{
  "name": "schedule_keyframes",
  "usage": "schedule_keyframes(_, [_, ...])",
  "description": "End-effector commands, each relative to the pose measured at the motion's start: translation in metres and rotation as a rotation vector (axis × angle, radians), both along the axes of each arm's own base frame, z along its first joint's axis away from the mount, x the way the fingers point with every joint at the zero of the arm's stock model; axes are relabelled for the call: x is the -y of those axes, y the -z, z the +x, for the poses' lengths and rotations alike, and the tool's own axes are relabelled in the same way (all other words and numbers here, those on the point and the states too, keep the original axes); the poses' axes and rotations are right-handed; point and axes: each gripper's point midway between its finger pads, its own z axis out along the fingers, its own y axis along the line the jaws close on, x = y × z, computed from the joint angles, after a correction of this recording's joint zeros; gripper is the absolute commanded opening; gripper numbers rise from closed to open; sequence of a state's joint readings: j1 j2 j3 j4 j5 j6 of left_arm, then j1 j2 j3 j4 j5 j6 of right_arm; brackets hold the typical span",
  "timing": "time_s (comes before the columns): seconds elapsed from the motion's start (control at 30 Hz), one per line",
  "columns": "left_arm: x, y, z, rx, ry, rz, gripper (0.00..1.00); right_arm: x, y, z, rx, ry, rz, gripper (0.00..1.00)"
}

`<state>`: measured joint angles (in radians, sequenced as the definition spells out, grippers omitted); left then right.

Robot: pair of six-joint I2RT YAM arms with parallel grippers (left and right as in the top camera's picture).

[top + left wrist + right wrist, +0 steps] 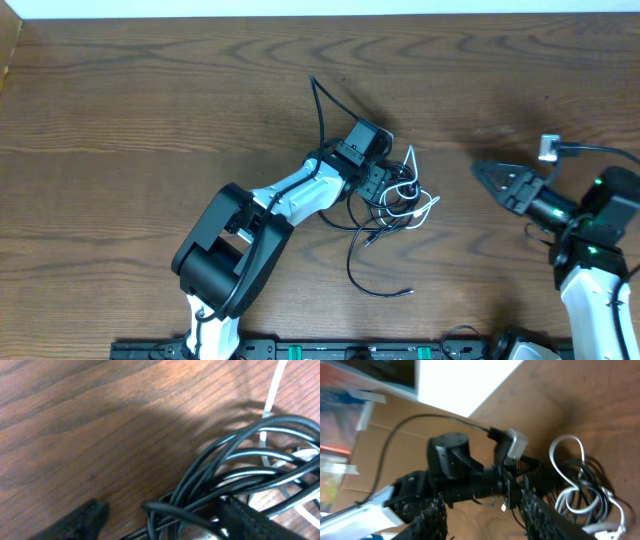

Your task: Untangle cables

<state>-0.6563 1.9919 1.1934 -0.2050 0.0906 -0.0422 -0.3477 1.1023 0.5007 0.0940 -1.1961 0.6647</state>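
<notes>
2 grippers are showing over the table (140, 110). The cables (400, 200) are lying in a loose tangle near the table's middle, with black strands wound around 1 white cable (428, 205). 1 black strand is looping down toward the near edge.

The left gripper (378, 183) is reaching into the tangle's left side. In its wrist view its jaws are standing apart, and the black strands are lying between the fingers (82, 520). The strands are pressing against the right finger, while the left finger is standing clear of them. The white cable is running off behind.

The right gripper (487, 172) is hovering to the right of the tangle, apart from it and pointing toward it. Its jaws are standing partly apart with nothing between them.
</notes>
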Motion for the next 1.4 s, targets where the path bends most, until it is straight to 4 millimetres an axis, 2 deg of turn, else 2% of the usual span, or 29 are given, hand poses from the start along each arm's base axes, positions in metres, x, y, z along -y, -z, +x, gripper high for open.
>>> schedule_keyframes(0.0, [-0.009,0.019,-0.004,-0.042,-0.033,0.042,0.43,-0.004,0.018,0.012,0.004,0.059,-0.138,0.53])
schedule_keyframes(0.1, [-0.009,0.019,-0.004,-0.044,-0.034,0.044,0.08,-0.016,0.039,0.015,-0.038,0.08,-0.246,0.58])
schedule_keyframes(0.2, [-0.011,0.02,-0.007,-0.052,-0.032,0.05,0.08,-0.033,0.058,0.014,-0.083,0.073,-0.333,0.61])
schedule_keyframes(0.33, [-0.016,0.015,-0.013,-0.072,-0.032,0.066,0.08,-0.057,0.069,0.012,-0.081,0.029,-0.393,0.64])
schedule_keyframes(0.43, [-0.015,-0.004,-0.015,-0.059,-0.028,0.048,0.07,-0.051,0.077,0.017,-0.087,0.09,-0.467,0.65])
schedule_keyframes(0.53, [-0.002,-0.026,-0.021,-0.072,0.01,-0.038,0.07,-0.043,0.08,0.022,-0.092,0.146,-0.512,0.66])
schedule_keyframes(0.7, [0.016,-0.044,-0.038,-0.135,0.077,-0.152,0.07,-0.058,0.082,0.014,-0.101,0.065,-0.472,0.65])
schedule_keyframes(1.07, [0.011,-0.04,-0.052,-0.197,0.083,-0.137,0.07,-0.067,0.087,0.01,-0.119,0.016,-0.448,0.64])
schedule_keyframes(1.3, [0.015,-0.042,-0.055,-0.213,0.096,-0.159,0.08,-0.068,0.088,0.01,-0.121,0.012,-0.448,0.63])
schedule_keyframes(1.37, [0.017,-0.043,-0.058,-0.225,0.105,-0.175,0.08,-0.074,0.09,0.007,-0.119,-0.01,-0.453,0.63])
